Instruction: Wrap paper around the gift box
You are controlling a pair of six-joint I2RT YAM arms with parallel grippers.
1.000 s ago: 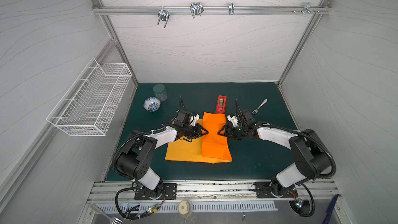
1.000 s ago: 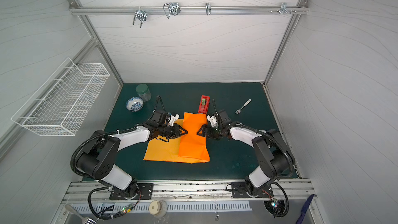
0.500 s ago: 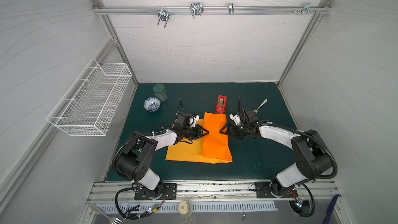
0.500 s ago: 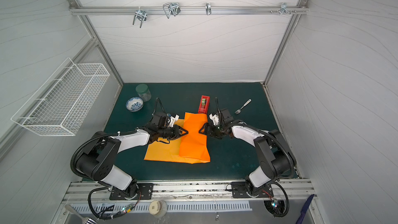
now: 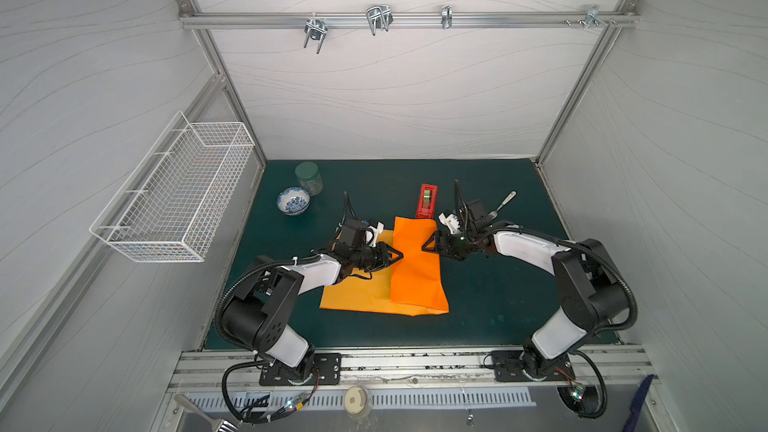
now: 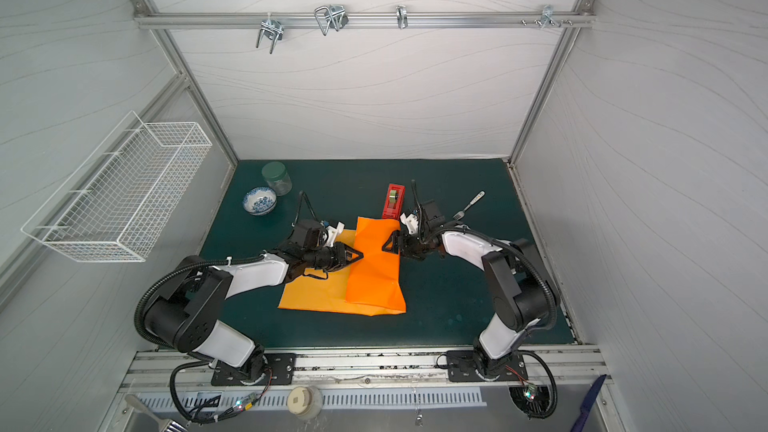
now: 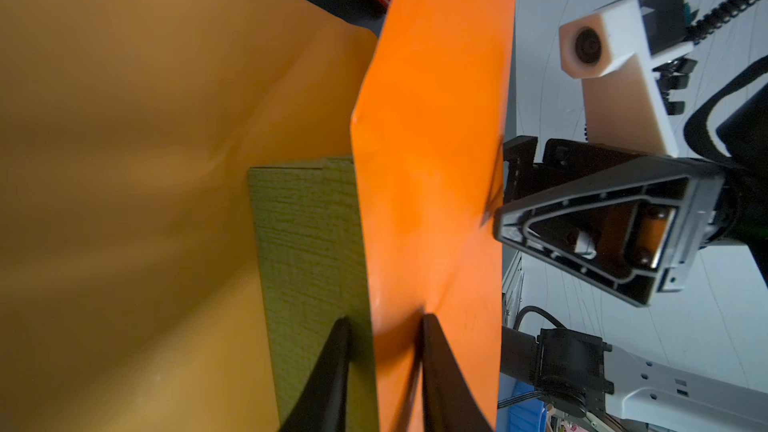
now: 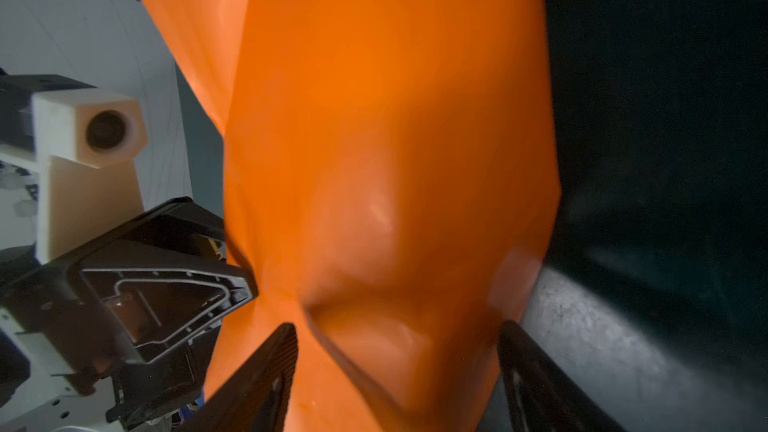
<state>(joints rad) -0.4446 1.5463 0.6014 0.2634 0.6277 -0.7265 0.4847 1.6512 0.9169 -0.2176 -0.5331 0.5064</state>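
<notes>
paper [image 5: 415,276] flap over gift box [image 7: 307,243], long axis front-to-back — right gripper [image 5: 424,248] spread wide, left gripper [image 5: 400,256] unclear

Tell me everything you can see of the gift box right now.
The gift box shows only in the left wrist view: a yellow-green strip, finely ribbed, lying flat on the paper. The sheet's folded flap covers the rest, hiding it in both top views. The left end effector straddles the flap's edge over it.

We see white walls [image 5: 395,97] with faint wavy lines in a grey metal frame [image 5: 579,89]. A rail [image 5: 498,19] with hooks [image 5: 379,18] crosses the back wall, a wire basket [image 5: 174,197] hangs on the left one, and a dark green mat [image 5: 498,305] covers the floor.
</notes>
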